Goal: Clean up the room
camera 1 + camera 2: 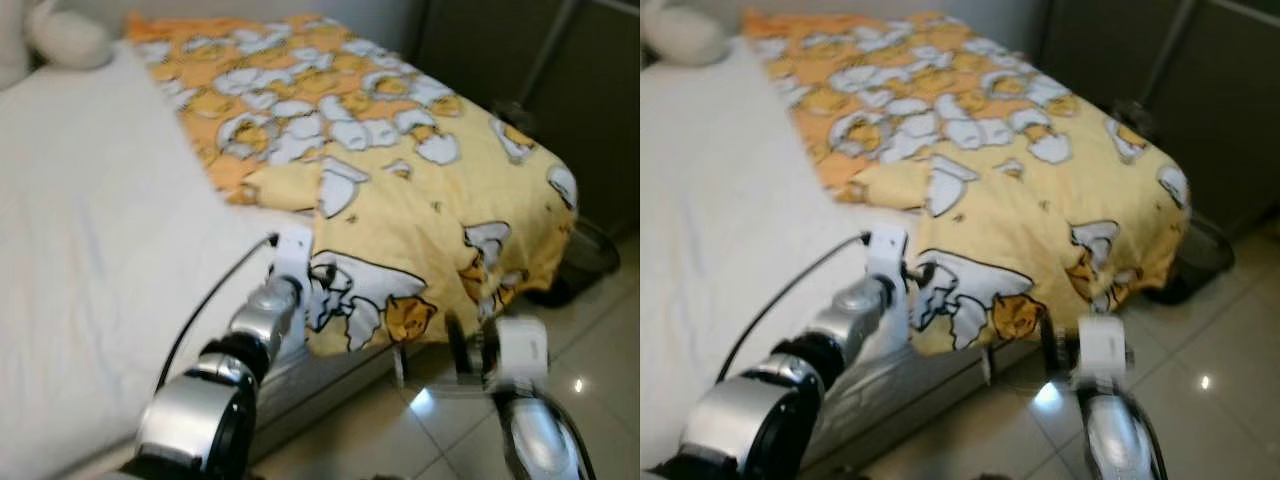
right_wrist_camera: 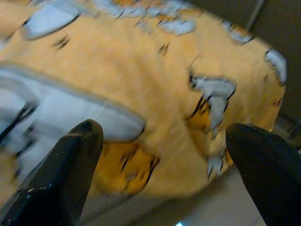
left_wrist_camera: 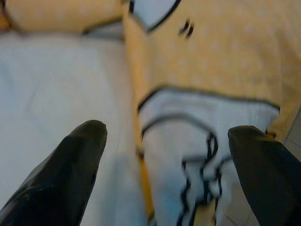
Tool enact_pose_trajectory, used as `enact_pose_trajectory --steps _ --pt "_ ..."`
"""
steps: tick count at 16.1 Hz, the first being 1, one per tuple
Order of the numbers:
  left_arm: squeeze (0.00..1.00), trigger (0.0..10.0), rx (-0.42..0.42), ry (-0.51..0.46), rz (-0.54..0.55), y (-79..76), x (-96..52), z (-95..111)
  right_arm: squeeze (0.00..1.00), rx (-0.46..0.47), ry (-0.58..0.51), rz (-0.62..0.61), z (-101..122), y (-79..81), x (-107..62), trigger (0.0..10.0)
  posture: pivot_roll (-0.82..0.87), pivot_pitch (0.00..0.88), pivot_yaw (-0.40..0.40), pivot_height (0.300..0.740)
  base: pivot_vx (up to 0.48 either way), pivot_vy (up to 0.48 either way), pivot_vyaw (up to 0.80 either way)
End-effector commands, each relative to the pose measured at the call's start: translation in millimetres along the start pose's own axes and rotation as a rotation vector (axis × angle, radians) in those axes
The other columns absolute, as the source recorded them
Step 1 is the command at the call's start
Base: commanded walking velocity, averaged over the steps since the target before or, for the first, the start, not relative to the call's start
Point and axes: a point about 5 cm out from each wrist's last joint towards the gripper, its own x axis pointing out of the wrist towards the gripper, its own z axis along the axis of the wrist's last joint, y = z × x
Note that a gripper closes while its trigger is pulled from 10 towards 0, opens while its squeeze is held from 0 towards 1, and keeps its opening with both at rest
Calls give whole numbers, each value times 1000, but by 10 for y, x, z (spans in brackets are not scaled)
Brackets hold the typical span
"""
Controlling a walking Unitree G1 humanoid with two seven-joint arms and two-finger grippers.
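1. Two arms reach toward the bed in the left eye view: the left gripper [image 1: 300, 275] sits at the near edge of the yellow cartoon-print blanket [image 1: 400, 160], where it meets the bare white sheet [image 1: 90, 230]; the right gripper [image 1: 470, 350] hangs lower, off the bed's near right side above the tiled floor [image 1: 600, 370].
2. Right eye view: the blanket covers only the right and far part of the bed, bunched unevenly, one corner drooping over the side. A white pillow [image 1: 680, 35] lies at the far left.
3. Left wrist view: both fingers [image 3: 70, 160] spread wide, nothing between them, the blanket's edge straight ahead.
4. Right wrist view: fingers [image 2: 66, 165] likewise released and empty, facing the drooping corner; blur makes contact hard to judge, probably none.
5. Likely step: approaching the blanket to straighten it. Next, each gripper must close on an edge and draw it left over the sheet
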Motion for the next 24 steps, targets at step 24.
enact_pose_trajectory --steps 24 --pt "0 10000 24 -474 -86 131 -662 202 0 116 -101 -181 229 -78 -162 10000 -99 0 110 740 20 0 0"
